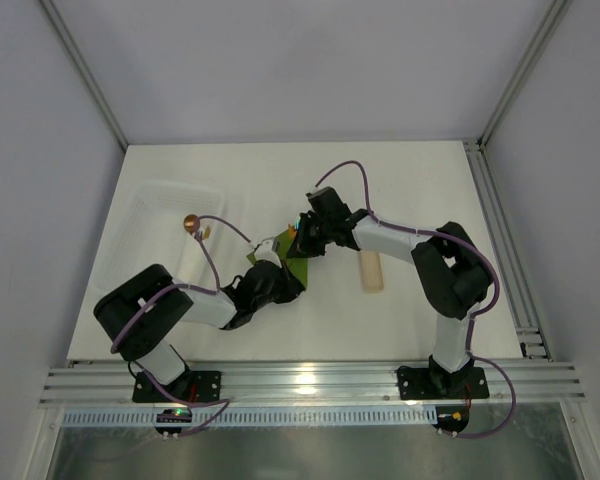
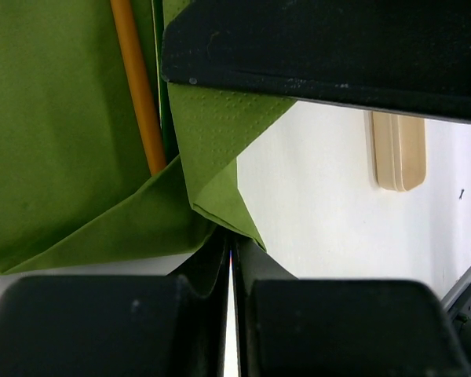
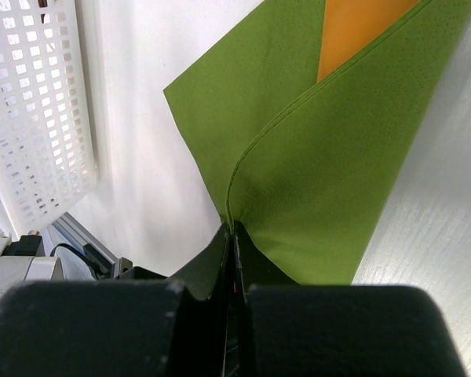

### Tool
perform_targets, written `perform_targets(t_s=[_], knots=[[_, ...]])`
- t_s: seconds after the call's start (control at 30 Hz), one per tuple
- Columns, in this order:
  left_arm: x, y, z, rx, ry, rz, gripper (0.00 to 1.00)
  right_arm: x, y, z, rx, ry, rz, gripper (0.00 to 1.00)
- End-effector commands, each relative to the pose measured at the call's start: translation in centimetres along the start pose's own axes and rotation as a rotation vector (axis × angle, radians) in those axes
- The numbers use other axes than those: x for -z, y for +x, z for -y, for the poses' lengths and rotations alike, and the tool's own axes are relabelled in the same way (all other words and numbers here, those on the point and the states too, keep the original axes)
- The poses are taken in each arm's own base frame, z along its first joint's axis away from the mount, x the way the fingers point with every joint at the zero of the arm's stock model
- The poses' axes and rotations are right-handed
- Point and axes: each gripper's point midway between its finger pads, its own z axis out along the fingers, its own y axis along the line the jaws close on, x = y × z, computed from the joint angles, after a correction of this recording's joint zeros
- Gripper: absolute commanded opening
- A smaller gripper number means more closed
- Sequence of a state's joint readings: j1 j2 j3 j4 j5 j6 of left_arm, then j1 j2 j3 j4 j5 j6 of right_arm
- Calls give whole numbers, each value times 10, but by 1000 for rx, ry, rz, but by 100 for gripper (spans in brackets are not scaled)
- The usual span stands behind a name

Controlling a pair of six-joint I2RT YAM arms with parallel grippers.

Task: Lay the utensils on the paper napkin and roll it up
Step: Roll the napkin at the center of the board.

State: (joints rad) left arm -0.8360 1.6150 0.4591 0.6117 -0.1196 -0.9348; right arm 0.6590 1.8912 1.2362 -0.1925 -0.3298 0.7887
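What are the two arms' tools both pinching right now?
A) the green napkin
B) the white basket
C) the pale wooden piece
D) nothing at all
A: in the wrist views, the left tool and the right tool are each shut on a folded edge of the green napkin, with the orange stick lying inside it.

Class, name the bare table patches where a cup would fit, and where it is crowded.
Free: the far strip of table along the back wall, and the near strip along the front rail. Crowded: the middle, with paper napkin, tray to its left, wooden piece to its right.
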Motion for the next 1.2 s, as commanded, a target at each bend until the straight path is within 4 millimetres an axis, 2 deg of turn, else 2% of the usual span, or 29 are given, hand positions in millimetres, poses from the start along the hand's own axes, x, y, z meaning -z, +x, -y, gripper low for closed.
perform_targets(t_s=[0.0, 0.2, 0.5, 0.83, 1.17], knots=[[0, -5, 9, -15, 47, 29, 0, 9, -16, -27, 12, -66, 33, 4], [0, 3, 3, 1, 37, 7, 0, 5, -18, -32, 22, -65, 25, 4], [-1, 11, -8, 4, 2, -17, 0, -10, -11, -28, 31, -49, -11, 4], [1, 15, -8, -7, 3, -38, 0, -18, -9, -25, 52, -30, -38, 4], [20, 10, -14, -64, -29, -29, 0, -24, -13, -24, 57, -26, -40, 4]])
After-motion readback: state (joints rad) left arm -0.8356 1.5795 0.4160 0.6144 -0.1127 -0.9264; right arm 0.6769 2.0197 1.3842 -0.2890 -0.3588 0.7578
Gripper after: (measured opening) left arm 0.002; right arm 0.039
